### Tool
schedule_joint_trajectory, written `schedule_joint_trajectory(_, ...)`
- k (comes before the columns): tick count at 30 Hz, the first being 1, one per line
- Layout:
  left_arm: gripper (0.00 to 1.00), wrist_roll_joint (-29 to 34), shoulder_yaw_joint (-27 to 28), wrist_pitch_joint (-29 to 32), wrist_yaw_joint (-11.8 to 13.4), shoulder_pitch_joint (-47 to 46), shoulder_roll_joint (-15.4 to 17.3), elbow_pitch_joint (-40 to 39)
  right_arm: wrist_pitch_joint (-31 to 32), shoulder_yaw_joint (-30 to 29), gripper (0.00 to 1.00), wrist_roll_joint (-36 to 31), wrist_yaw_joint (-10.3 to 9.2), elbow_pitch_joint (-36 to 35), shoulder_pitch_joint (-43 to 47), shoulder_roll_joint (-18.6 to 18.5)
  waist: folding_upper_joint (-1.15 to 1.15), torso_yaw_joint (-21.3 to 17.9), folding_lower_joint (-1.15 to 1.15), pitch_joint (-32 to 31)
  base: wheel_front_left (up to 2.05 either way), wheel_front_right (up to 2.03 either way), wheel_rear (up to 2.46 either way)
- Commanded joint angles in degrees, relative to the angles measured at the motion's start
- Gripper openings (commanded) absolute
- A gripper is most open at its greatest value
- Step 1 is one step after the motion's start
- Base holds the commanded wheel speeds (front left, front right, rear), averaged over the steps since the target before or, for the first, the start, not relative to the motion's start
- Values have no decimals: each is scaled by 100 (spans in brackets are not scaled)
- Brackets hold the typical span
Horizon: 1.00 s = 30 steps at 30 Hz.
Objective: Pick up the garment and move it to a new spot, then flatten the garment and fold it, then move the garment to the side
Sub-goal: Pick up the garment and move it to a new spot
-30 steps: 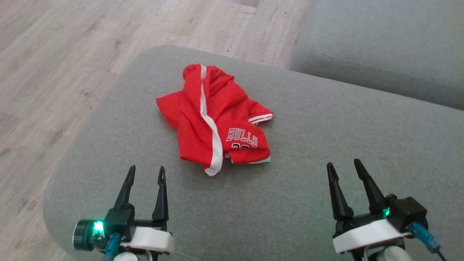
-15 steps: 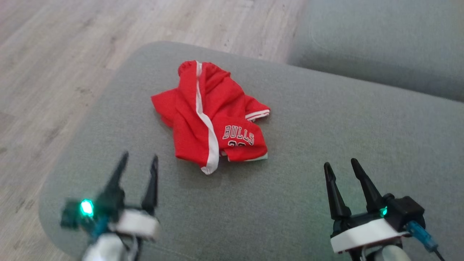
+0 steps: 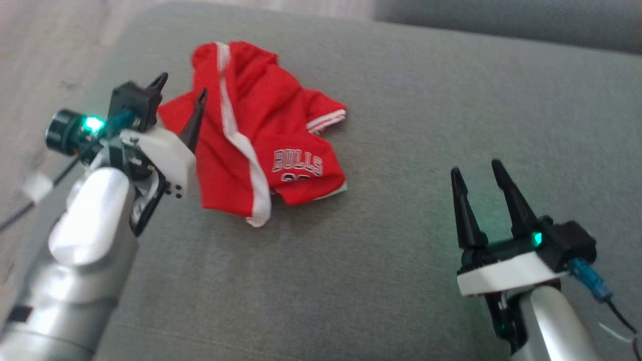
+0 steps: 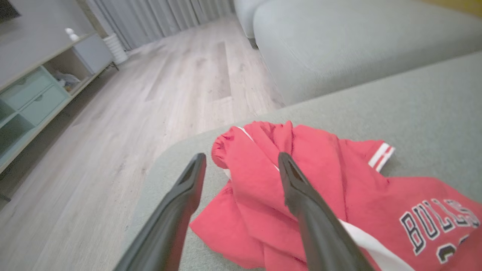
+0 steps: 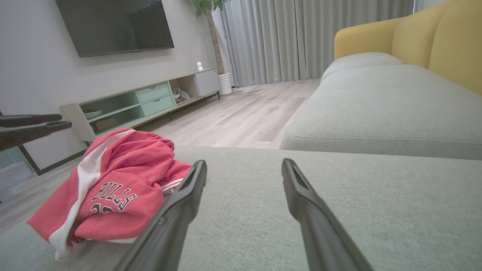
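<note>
The garment [image 3: 261, 135] is a crumpled red jersey with white stripes and "BULLS" lettering, lying on the grey cushion [image 3: 401, 260]. My left gripper [image 3: 183, 86] hovers open over the garment's left edge, fingers apart with nothing between them. In the left wrist view the left gripper [image 4: 241, 156] straddles the bunched red fabric [image 4: 324, 188] near the cushion's corner. My right gripper [image 3: 476, 169] stands open over bare cushion, well right of the garment. In the right wrist view the right gripper [image 5: 244, 162] is open, and the garment [image 5: 124, 177] lies to its left.
The cushion's rounded edge drops to wooden floor [image 4: 131, 94] just left of the garment. A second grey sofa seat [image 5: 376, 105] with a yellow backrest [image 5: 433, 41] lies beyond. A low TV cabinet [image 5: 131, 101] stands across the room.
My left arm has risen and reached forward to the garment's left edge. The head camera has tilted down and closer. The right gripper has moved a little, and the garment has not moved.
</note>
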Motion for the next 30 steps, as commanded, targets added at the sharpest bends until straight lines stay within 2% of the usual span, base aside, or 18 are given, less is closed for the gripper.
schedule_joint_trajectory(1, 100, -87, 24, 89, 12, -358, 322, -107, -37, 132, 100, -38, -4, -204, -203, -35, 0, -226, -2, 233, 0, 0, 0)
schedule_joint_trajectory(7, 100, -684, -665, 654, 9, -948, 728, 386, -37, 10, 100, -48, -4, -188, -374, -35, 0, -440, -2, 442, 0, 0, 0)
schedule_joint_trajectory(15, 100, -995, -763, 752, 9, -1177, 679, 1139, -37, -42, 100, -78, -4, -194, -424, -35, 0, -586, -2, 499, 0, 0, 0)
schedule_joint_trajectory(16, 88, -1044, -803, 768, 9, -1177, 650, 1201, -37, -47, 100, -71, -4, -195, -427, -35, 0, -594, -2, 496, 0, 0, 0)
schedule_joint_trajectory(17, 0, -1082, -844, 765, 8, -1188, 636, 1245, -37, -53, 100, -68, -4, -194, -428, -35, 0, -597, -2, 491, 0, 0, 0)
schedule_joint_trajectory(24, 0, -1298, -769, 124, 8, -1370, 604, 1294, -37, -97, 100, -52, -4, -137, -372, -35, 0, -554, -2, 285, 0, 0, 0)
schedule_joint_trajectory(30, 0, -1773, -316, -637, 24, -1474, 354, 883, -37, -138, 100, 6, -4, -89, -250, -35, 0, -542, -2, -101, 0, 0, 0)
